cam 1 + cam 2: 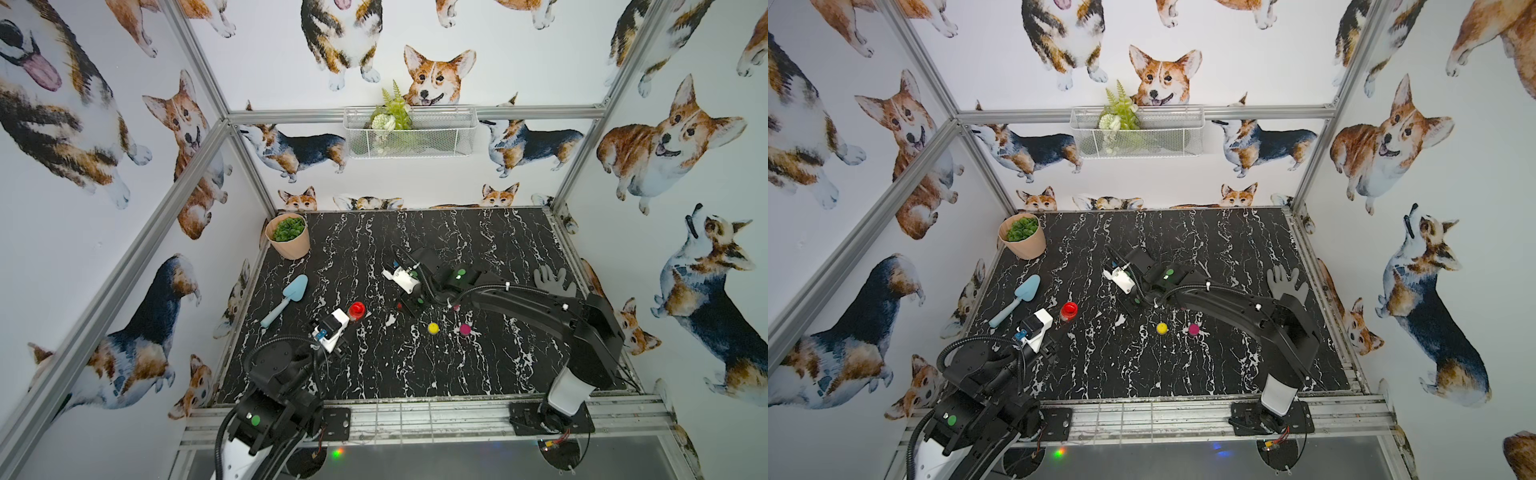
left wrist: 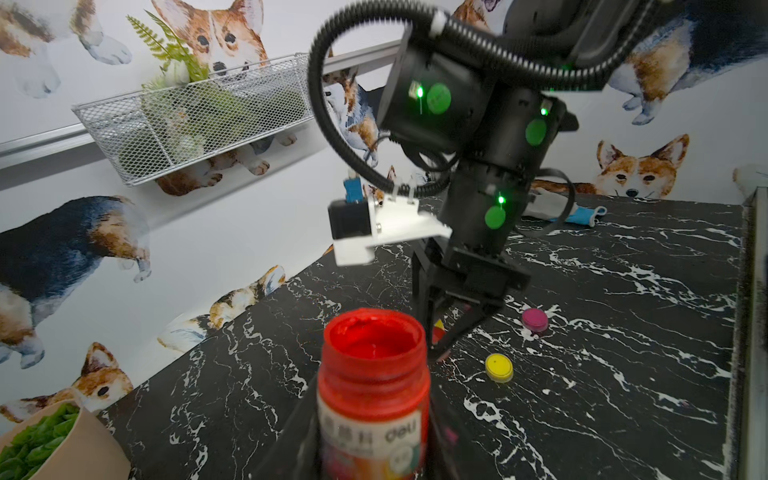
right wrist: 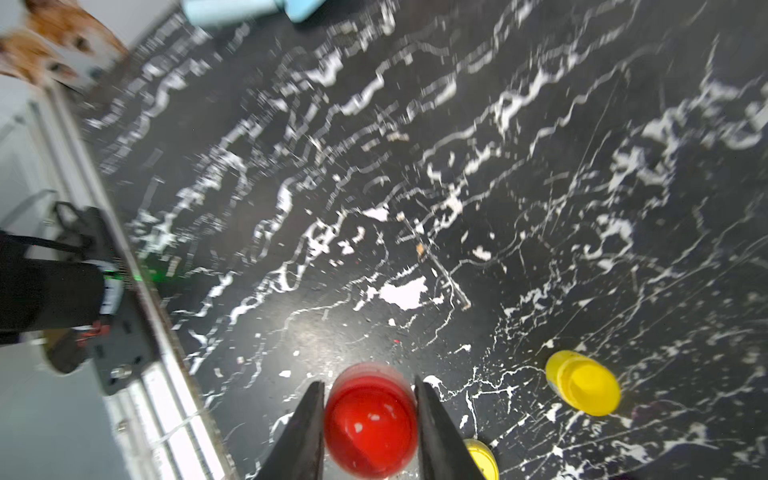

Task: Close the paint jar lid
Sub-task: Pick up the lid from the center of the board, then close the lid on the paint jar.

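Left wrist view, one paint jar (image 2: 374, 365) upright, mouth up, clamped by left gripper (image 2: 374, 432), right gripper (image 3: 368, 386) pinching one red lid (image 3: 370, 428)

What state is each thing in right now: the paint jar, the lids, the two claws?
red paint jar: open, no lid on.
red lid: off the jar, gripped by the right claw.
left claw: shut on the red paint jar.
right claw: shut on the red lid.
yellow lid: loose on the table.
pink lid: loose on the table.
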Robot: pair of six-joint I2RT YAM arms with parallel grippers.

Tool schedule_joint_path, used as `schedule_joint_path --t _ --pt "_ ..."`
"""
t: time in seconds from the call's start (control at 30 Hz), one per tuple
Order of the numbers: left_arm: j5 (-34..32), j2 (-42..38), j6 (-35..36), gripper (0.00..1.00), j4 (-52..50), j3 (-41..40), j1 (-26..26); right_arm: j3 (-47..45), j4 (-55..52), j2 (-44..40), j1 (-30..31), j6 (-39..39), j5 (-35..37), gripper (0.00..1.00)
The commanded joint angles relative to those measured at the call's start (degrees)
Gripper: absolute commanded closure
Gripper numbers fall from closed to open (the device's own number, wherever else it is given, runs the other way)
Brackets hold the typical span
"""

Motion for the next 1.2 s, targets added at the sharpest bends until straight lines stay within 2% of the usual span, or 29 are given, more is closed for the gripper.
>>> schedule_joint_path --t 0.0,0.27,0.4,1.17 --pt "3.29 0.27 -0.96 0.64 3.39 -0.37 0.02 3.70 -4.41 -2.54 -0.16 -3.14 -6.16 0.66" --pt "1.74 2.71 -1.16 0.64 2.42 -0.20 0.02 8.38 -3.20 -6.94 0.66 -4.80 -13.76 0.65" --pt "-0.38 3.52 -1.18 0.64 2.08 -0.11 -0.01 8.37 -1.09 -8.67 3.87 -8.15 -13.65 0.65" --pt "1.61 3.17 -1.16 0.64 2.51 -0.41 0.02 17.61 -1.53 -0.56 5.38 -8.42 -18.74 0.65"
